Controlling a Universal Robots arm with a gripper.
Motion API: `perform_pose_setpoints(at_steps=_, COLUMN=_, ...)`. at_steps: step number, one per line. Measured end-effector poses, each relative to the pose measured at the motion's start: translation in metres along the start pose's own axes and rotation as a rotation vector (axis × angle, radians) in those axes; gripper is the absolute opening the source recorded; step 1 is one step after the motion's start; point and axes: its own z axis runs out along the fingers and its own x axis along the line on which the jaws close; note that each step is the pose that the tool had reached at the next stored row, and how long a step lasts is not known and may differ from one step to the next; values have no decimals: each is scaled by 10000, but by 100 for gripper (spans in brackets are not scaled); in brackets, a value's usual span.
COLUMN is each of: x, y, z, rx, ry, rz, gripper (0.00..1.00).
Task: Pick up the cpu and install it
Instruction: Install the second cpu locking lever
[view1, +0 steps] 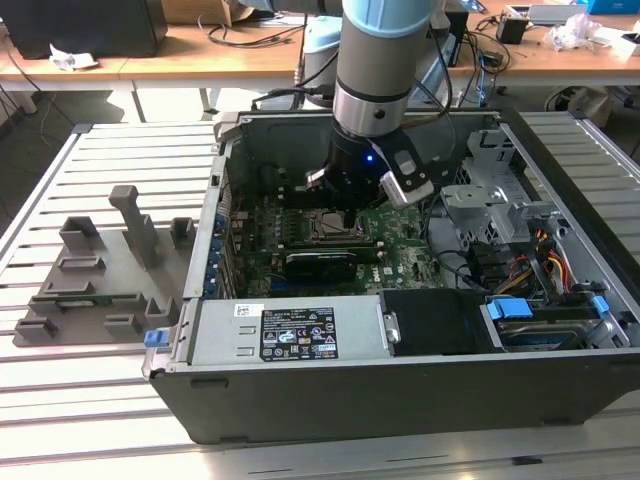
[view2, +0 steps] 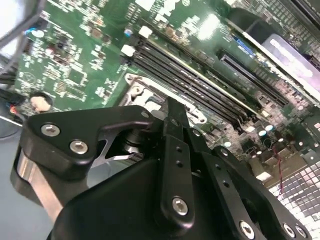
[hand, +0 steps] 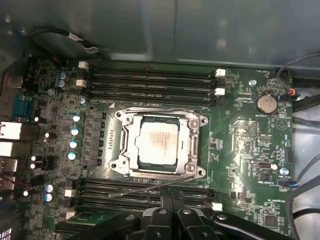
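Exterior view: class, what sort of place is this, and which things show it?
Probably a robotics lab or workshop: an open computer case lies on a slatted metal table, a robot arm reaches into it, and cluttered wooden desks stand behind.

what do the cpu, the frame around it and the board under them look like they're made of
The cpu looks like bare metal on top: a flat, pale silvery face with a dull sheen. The frame around it seems to be stamped steel, grey and shiny at its edges. The board looks like glossy green laminate; it catches glare in the second wrist view.
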Motion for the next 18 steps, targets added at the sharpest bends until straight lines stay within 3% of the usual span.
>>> perform_pose_setpoints(at_steps=11, x=294, y=-28, z=316, rx=-1, ry=1, rz=-3, gripper=11)
perform_pose_setpoints(at_steps=12, x=328, y=-29, z=336, rx=0, ry=0, rz=-2, gripper=11)
perform_pose_setpoints(at_steps=13, x=406, y=-31, z=382, rx=1, ry=1, rz=-2, gripper=11)
perform_pose_setpoints(at_steps=18, x=501, y=-31, z=422, rx=-45, ry=4, rz=-46, gripper=11)
